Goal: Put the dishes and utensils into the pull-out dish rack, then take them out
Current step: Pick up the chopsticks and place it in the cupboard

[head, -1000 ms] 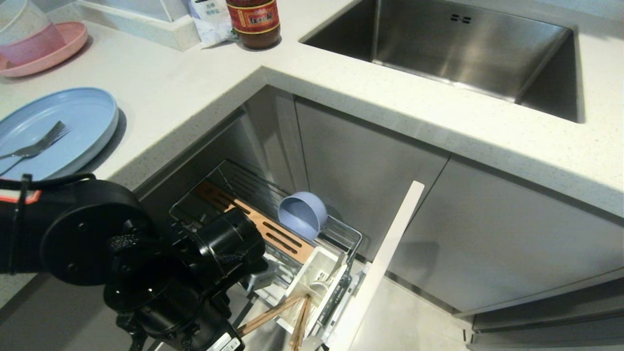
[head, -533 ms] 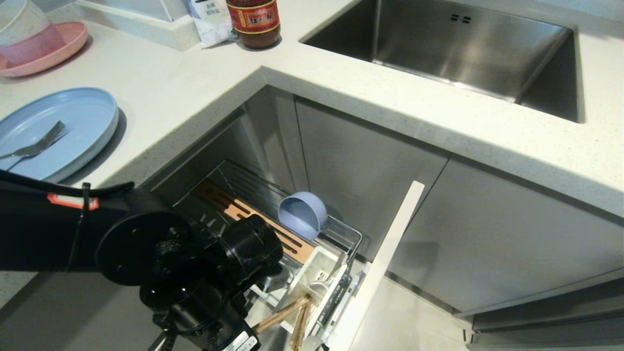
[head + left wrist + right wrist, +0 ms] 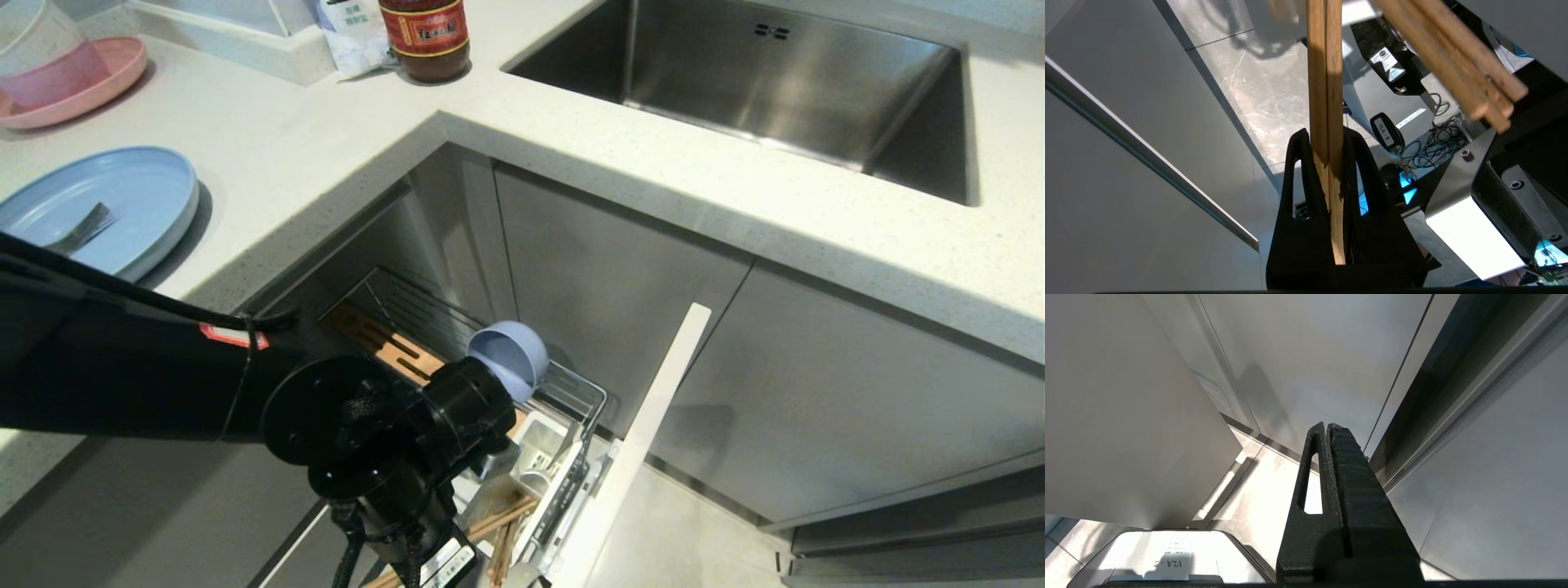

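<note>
1. A kitchen corner: a speckled white stone countertop (image 3: 343, 139) runs along the far side and turns toward the left, with a stainless steel sink (image 3: 759, 73) sunk into it at far right and flat grey cabinet doors (image 3: 816, 392) below.
2. Under the counter's inner corner, the chrome wire pull-out dish rack (image 3: 563, 390) is drawn out over the pale floor; its narrow pale-grey cabinet front (image 3: 645, 441) stands edge-on at its right, leaving a slim gap to the grey doors.
3. The small light-blue round bowl (image 3: 508, 358) stands on edge at the rack's far right, beside the slotted wooden strip (image 3: 384, 347).
4. The white utensil box (image 3: 543, 457) sits at the rack's near end, with light-brown wooden sticks (image 3: 506, 523) leaning out of it.
5. The left gripper (image 3: 1327, 163), on the black left arm (image 3: 163, 376) that crosses the near left, is clamped narrowly on a pair of light-brown wooden chopsticks (image 3: 1325, 81), just left of the box and at about its height.
6. The wide, shallow light-blue round plate (image 3: 139, 196) lies on the left counter with the slim silver metal fork (image 3: 82, 230) on it, partly hidden by the arm.
7. A pink plate (image 3: 98, 82) is at far left, and a dark sauce bottle (image 3: 424, 37) stands near the counter's far edge.
8. The right gripper (image 3: 1327, 430) has its fingers pressed together on nothing, low beside grey cabinet panels.
</note>
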Available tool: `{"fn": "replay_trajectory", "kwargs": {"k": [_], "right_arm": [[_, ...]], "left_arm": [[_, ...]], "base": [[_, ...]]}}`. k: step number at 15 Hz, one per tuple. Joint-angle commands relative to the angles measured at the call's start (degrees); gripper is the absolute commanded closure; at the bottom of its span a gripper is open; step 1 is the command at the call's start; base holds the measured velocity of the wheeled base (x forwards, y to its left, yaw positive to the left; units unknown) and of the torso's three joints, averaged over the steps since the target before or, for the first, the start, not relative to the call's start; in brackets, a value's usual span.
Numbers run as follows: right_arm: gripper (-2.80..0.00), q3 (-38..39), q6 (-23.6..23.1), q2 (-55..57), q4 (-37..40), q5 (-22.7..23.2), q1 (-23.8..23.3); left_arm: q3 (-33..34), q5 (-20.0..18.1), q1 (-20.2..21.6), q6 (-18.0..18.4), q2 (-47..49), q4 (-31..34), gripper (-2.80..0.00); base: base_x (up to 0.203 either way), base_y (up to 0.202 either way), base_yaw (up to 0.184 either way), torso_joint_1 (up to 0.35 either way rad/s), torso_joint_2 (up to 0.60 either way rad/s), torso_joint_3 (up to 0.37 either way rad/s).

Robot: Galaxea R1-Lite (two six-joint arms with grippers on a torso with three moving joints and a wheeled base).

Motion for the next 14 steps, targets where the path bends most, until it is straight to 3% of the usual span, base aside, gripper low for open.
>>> {"fn": "replay_trajectory", "kwargs": {"k": [1,14], "right_arm": [[0.00,0.09,0.00,-0.24,-0.02,0.00,0.07],[0.00,0.09,0.00,-0.15,-0.02,0.00,0.08]], "left_arm": [[-0.52,0.13,0.03,0.86,2.06,0.12,0.00],[-2.55,0.12,0.21,1.24,6.96,-2.86,0.00]], "base": [[0.000,0.000,0.000,0.000,0.00,0.000],[0.000,0.000,0.000,0.000,0.00,0.000]]}}
